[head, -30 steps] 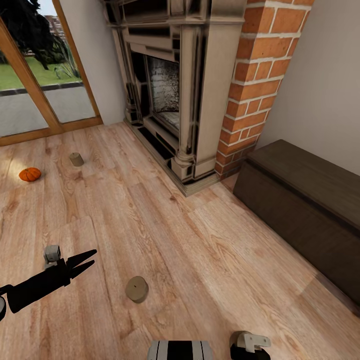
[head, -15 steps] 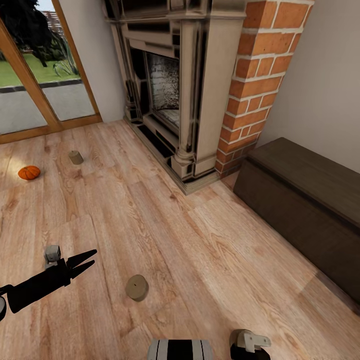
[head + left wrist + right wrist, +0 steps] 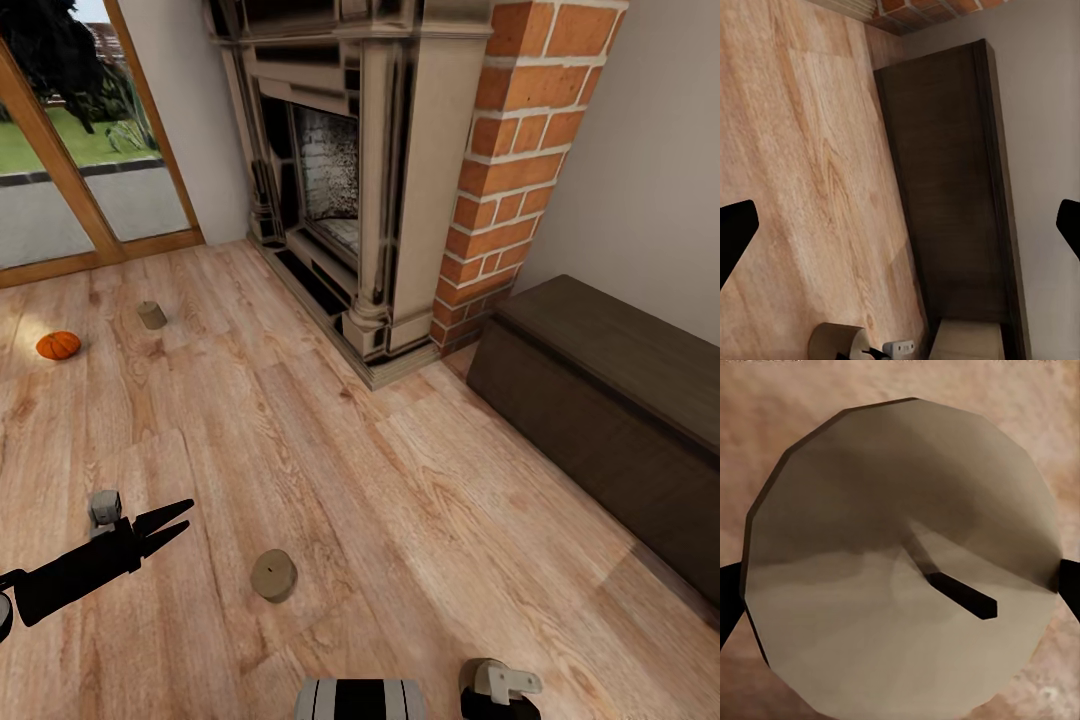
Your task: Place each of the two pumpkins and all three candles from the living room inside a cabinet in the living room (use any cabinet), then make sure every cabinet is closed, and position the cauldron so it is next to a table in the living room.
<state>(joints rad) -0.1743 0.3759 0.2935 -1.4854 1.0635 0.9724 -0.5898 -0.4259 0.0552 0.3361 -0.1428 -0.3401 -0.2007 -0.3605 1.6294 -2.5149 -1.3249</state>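
**Candle in the right jaws, cabinet shut**

Since a second earlier your view had crept forward slightly, then settled; nothing on the floor moved. The long dark-brown wooden cabinet stood closed by the wall. The small ribbed orange pumpkin and two squat taupe candles lay well apart on the wood floor. Your left gripper hung parted and empty. Your right gripper straddled a third taupe candle, fingers seemingly touching its sides; a loose hold could drop it.

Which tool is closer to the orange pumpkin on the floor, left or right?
Left. The left tool hovers over the floor on the pumpkin's side, though well short of it; the right arm sits much farther off, toward the cabinet side.
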